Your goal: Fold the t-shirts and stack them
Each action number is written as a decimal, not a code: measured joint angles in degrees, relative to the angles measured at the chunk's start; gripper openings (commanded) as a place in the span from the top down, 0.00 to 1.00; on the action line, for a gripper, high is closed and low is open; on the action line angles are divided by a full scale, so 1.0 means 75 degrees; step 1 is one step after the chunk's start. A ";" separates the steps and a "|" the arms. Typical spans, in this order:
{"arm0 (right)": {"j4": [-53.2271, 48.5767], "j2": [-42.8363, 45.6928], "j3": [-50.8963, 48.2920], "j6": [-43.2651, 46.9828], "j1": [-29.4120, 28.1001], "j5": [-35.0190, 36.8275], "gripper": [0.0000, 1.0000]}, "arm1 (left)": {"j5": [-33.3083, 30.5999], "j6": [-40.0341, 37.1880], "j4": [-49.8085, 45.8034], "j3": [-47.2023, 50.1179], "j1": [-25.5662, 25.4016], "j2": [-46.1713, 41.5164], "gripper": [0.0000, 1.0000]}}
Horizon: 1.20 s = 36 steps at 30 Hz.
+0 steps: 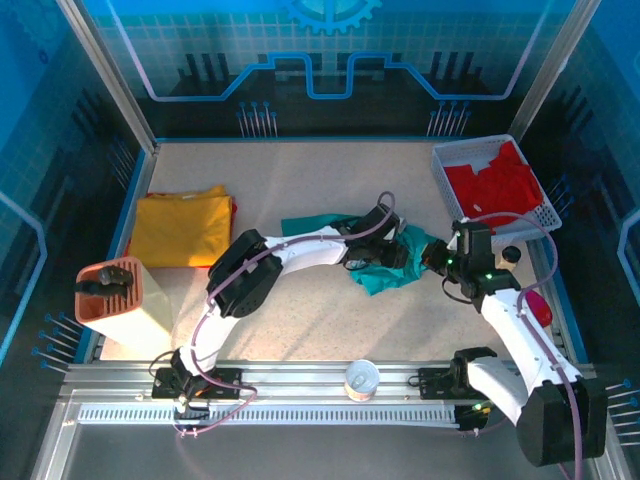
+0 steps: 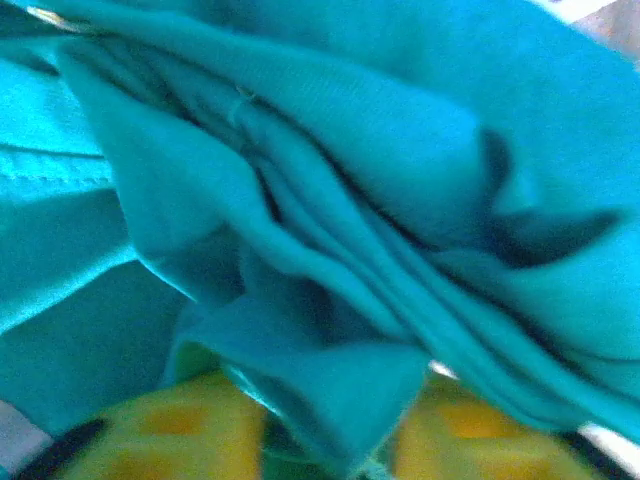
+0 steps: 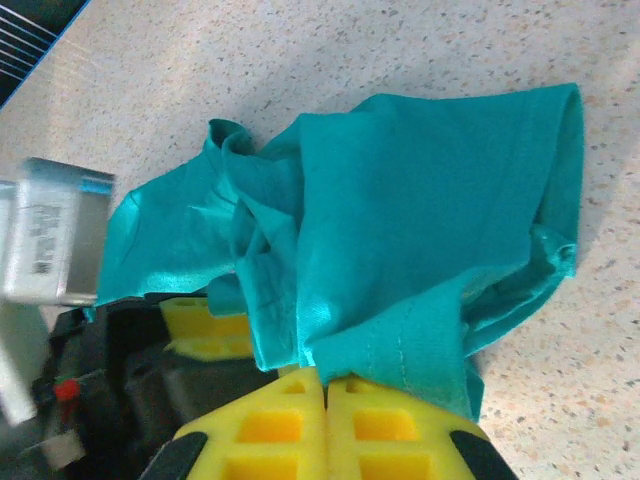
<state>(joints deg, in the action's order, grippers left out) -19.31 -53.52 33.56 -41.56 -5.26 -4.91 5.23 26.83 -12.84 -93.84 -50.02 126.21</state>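
Observation:
A crumpled teal-green t-shirt [image 1: 392,268] lies mid-table. My left gripper [image 1: 370,255] is over its middle; in the left wrist view the teal-green t-shirt [image 2: 330,200] bunches close to the lens and a fold hangs down between the yellow fingers [image 2: 170,430]. My right gripper [image 3: 325,385] is shut on a stitched hem of the teal-green t-shirt [image 3: 420,200] and sits at its right edge [image 1: 432,257]. A mustard-yellow t-shirt [image 1: 185,228] lies folded at the left. A red t-shirt [image 1: 497,185] lies in the white basket [image 1: 441,172].
The basket stands at the back right corner. An orange-brown box [image 1: 112,295] sits at the near left edge. A small white cup [image 1: 361,379] rests on the front rail between the arm bases. Blue walls close in the table.

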 measured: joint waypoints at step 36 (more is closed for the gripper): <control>-0.0437 -0.1014 0.0003 -0.0064 0.0265 0.1510 0.74 | -0.2189 0.3488 -0.4657 0.8548 0.1329 -1.2715 0.46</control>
<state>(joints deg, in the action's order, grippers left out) -22.59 -61.12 33.58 -42.04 -3.27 6.42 -11.18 52.99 -47.77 -29.74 -40.05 30.85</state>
